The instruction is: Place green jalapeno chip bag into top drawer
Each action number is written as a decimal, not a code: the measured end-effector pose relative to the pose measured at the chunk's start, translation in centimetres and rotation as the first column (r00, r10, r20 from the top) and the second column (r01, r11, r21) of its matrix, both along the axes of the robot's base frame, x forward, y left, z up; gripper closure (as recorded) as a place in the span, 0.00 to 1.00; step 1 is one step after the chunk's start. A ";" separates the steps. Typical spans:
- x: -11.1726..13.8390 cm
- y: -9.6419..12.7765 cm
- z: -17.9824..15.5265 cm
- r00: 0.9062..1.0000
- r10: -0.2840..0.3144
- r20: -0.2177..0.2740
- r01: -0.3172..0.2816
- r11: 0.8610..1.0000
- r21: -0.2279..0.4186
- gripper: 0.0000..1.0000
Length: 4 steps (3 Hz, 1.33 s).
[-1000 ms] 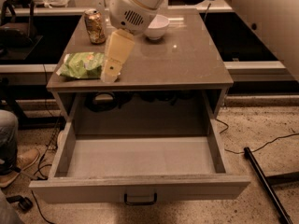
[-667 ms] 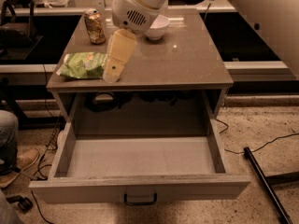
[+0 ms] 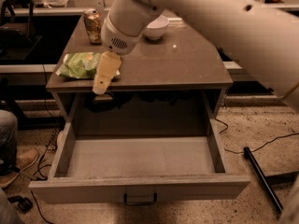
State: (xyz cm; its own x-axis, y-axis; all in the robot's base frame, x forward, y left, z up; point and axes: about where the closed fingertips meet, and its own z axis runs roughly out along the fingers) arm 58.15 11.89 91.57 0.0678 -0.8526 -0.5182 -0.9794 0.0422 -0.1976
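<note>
The green jalapeno chip bag (image 3: pixel 80 65) lies flat near the front left corner of the table top. My gripper (image 3: pixel 104 74) hangs from the white arm just to the right of the bag, at the table's front edge, its cream finger pointing down beside the bag. The top drawer (image 3: pixel 140 190) is pulled wide open below the table, its inside bare but for dark items at the back, with a small dark handle (image 3: pixel 140 200) on its front panel.
A gold-brown drink can (image 3: pixel 92 25) stands at the back left of the table (image 3: pixel 187 64). A white bowl (image 3: pixel 156 28) sits at the back centre. A person's leg and shoe (image 3: pixel 11 157) are at the left. A dark pole (image 3: pixel 261 178) and cables lie on the floor at right.
The arm and gripper have shifted a little toward the table's front edge beside the bag. The bag, the can and the drawer have not moved.
</note>
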 end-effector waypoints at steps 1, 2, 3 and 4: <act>4.3 1.1 -2.9 0.991 -0.132 0.038 0.131 0.991 0.018 0.00; 7.7 1.2 -4.3 0.965 -0.257 0.051 0.254 0.966 0.054 0.00; 11.1 1.7 -5.8 0.935 -0.354 0.028 0.351 0.933 0.077 0.00; 12.5 2.1 -6.9 0.922 -0.387 0.004 0.385 0.920 0.069 0.00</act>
